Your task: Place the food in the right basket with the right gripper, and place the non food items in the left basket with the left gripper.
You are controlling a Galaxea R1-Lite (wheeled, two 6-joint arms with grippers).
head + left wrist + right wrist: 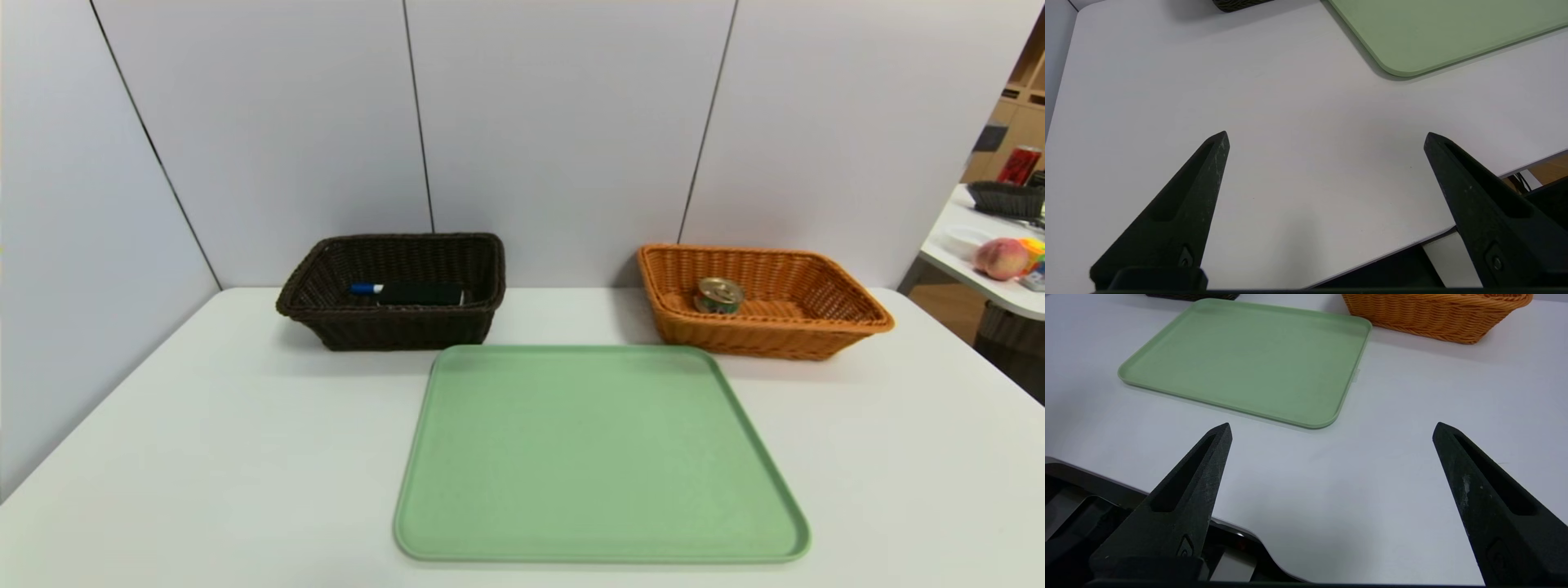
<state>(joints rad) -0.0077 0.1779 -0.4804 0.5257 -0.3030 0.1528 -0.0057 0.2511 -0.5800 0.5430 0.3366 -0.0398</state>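
Note:
The small tin can (719, 295) with a gold lid sits inside the orange-tan right basket (849, 304). The dark brown left basket (326, 269) holds the blue-capped white marker (366, 288) and the black eraser (420, 294) side by side. Neither arm shows in the head view. My left gripper (1327, 134) hangs open over bare table near the front edge, left of the tray, nothing between its fingers. My right gripper (1333, 426) is likewise open and empty above the table's front edge, with the right basket (1437, 314) far ahead of it.
A green tray (600, 457) lies bare in the middle of the white table (163, 457), in front of both baskets. Grey wall panels (555, 122) stand close behind them. A side table at far right carries a peach (1002, 258) and a dark basket (1008, 198).

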